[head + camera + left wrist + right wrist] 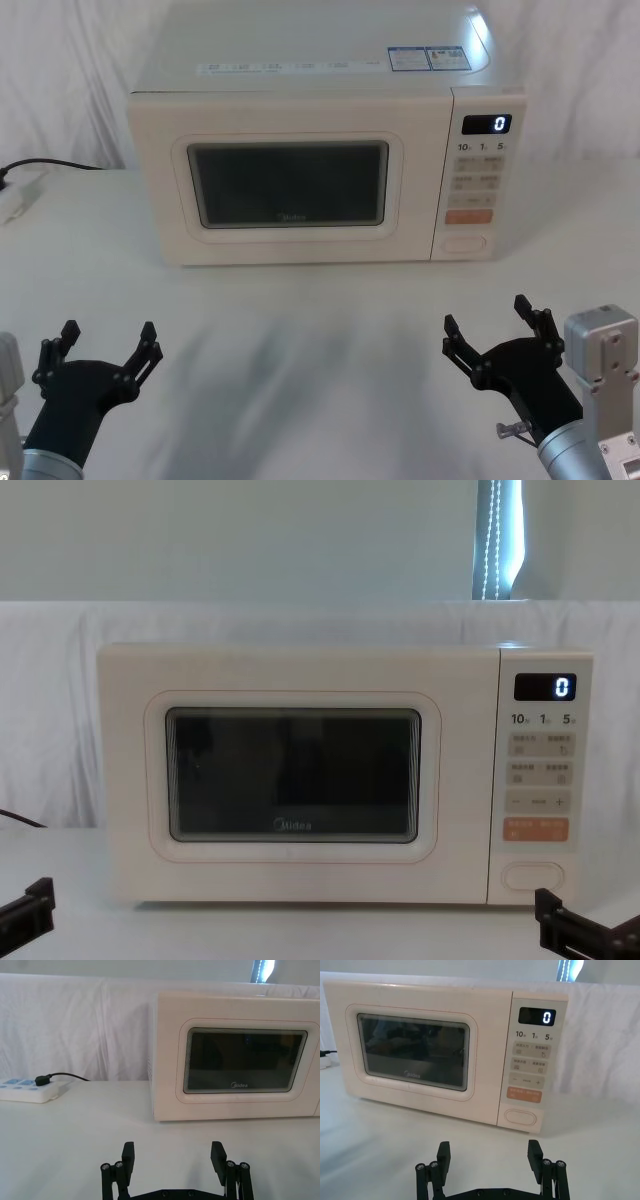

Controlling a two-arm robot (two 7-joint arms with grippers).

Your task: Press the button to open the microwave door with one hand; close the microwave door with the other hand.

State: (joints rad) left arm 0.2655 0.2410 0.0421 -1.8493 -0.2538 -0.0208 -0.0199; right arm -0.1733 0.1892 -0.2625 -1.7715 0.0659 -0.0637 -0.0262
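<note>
The cream microwave (300, 100) stands at the back of the white table. Its door (290, 260) (120, 780) with the dark window is shut flush with the body. The wide blank cream button (464, 242) (520, 1117) (533, 876) sits lowest on the control panel, under the orange key. My left gripper (108, 345) (173, 1159) hovers open near the front left of the table, well short of the door. My right gripper (486, 320) (489, 1155) is open at the front right, in line with the button and apart from it.
A white power strip (30, 1091) with a black plug and cable lies on the table left of the microwave (235, 1055). White cloth hangs behind the table. Open table surface lies between the grippers and the microwave.
</note>
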